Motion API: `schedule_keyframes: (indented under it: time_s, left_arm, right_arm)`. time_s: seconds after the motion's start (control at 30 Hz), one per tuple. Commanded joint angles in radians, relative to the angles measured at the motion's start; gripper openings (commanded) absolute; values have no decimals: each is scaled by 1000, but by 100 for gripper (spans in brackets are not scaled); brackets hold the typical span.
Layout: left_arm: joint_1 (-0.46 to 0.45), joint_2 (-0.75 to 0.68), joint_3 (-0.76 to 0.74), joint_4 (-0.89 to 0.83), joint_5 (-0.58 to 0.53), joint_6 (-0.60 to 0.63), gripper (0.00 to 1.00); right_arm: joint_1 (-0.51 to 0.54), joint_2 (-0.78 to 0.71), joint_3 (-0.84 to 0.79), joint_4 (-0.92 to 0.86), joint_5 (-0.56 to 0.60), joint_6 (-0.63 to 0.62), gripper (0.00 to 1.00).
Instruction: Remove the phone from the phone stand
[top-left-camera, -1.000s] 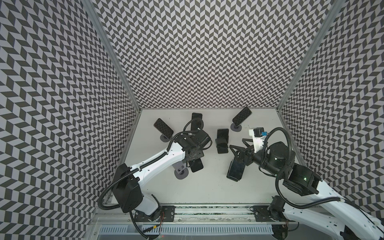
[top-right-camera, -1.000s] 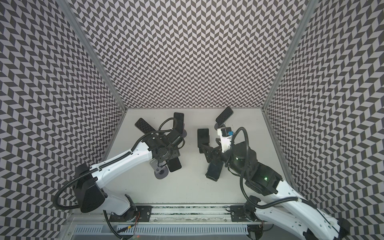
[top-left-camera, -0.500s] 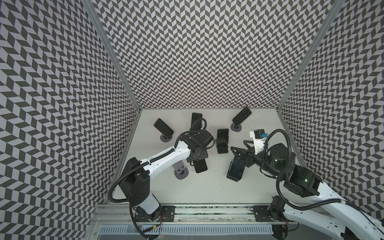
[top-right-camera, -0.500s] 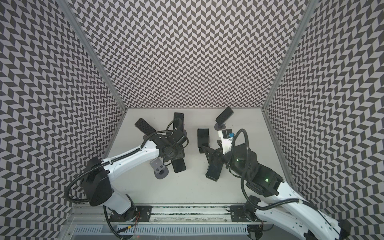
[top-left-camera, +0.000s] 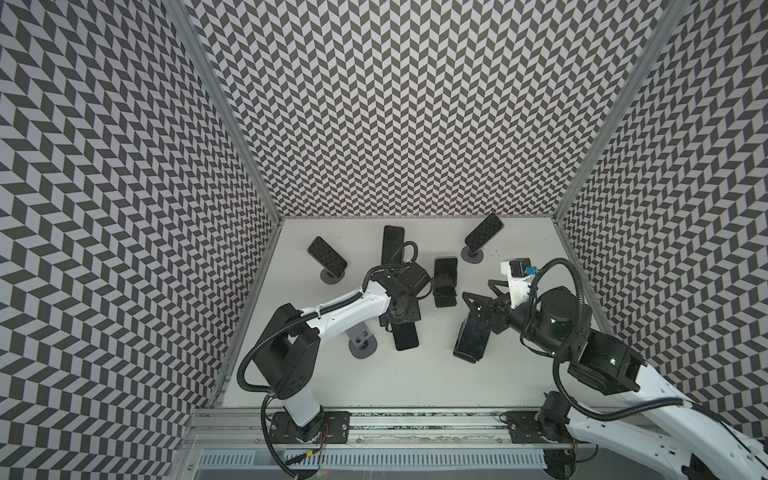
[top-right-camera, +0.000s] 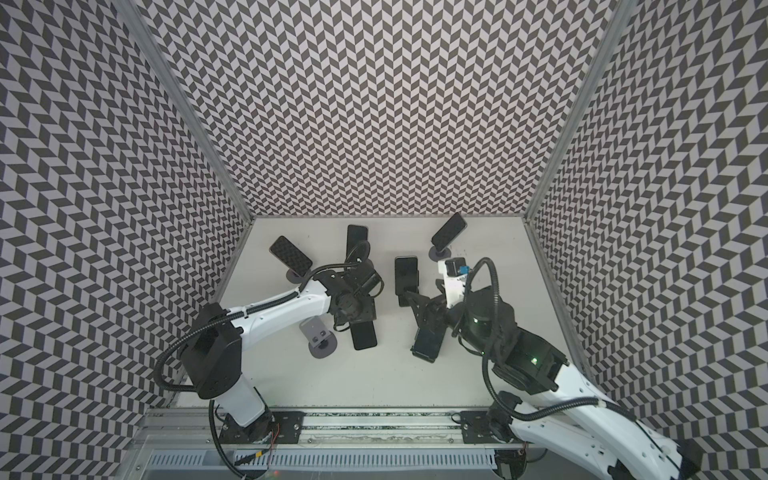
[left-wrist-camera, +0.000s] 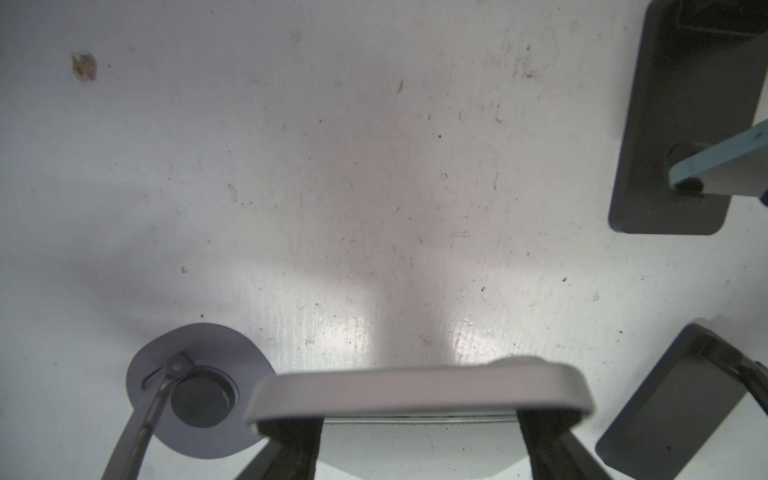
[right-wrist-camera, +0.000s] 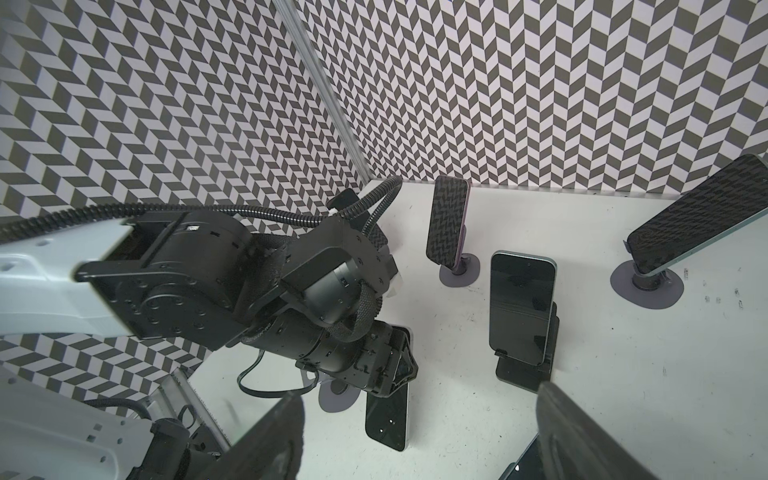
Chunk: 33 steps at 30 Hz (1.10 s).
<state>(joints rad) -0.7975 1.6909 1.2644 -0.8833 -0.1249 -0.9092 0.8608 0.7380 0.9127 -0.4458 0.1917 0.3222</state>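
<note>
The phone (top-left-camera: 405, 337) is held by the left fingers (left-wrist-camera: 291, 449). In the left wrist view these fingers are closed on it, one on each side, and the pale edge of the phone (left-wrist-camera: 415, 388) is seen between them.

In both top views the phone (top-right-camera: 364, 336) is off the phone stand (top-left-camera: 362, 340) and just beside it. The phone stand (top-right-camera: 319, 338) is a grey round foot with a short post, and nothing is carried on it. In the right wrist view the phone (right-wrist-camera: 388, 419) is tilted, with its low end close to the tabletop (right-wrist-camera: 602, 395). Whether it touches the tabletop cannot be told from here.

The right fingers (right-wrist-camera: 270, 440) are spread wide apart, and nothing is held between them. A second dark phone (top-left-camera: 471, 338) is seen close by them, and one corner of it (right-wrist-camera: 521, 463) shows low between the two fingers.

Farther back, a green-edged phone (right-wrist-camera: 521, 307) is propped on a black stand. A purple-edged phone (right-wrist-camera: 446, 224) and a pale-edged phone (right-wrist-camera: 698, 216) are each carried on a round grey stand. The zigzag wall is mirrored in both of their screens.
</note>
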Motion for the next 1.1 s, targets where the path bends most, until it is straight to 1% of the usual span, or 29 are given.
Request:
schedule_keyframes:
  time_s: [0.0, 0.3, 0.6, 0.77, 0.87, 1.07]
  left_arm:
    - [9, 7, -14, 39, 26, 22, 65]
    - [10, 27, -61, 72, 83, 42, 65]
    - [4, 33, -89, 76, 92, 43, 65]
    - [-3, 41, -88, 77, 96, 49, 65]
    - [-2, 67, -82, 87, 107, 79, 66]
    - [-2, 127, -21, 43, 66, 137, 66]
  right_arm:
    - [-5, -11, -3, 22, 17, 3, 84]
    - [-5, -20, -12, 19, 5, 17, 84]
    - [-5, -29, -23, 13, -21, 23, 84]
    - [-5, -29, -25, 10, -35, 23, 84]
    - [-5, -27, -28, 9, -47, 20, 84]
    - [-5, -27, -33, 10, -71, 18, 85]
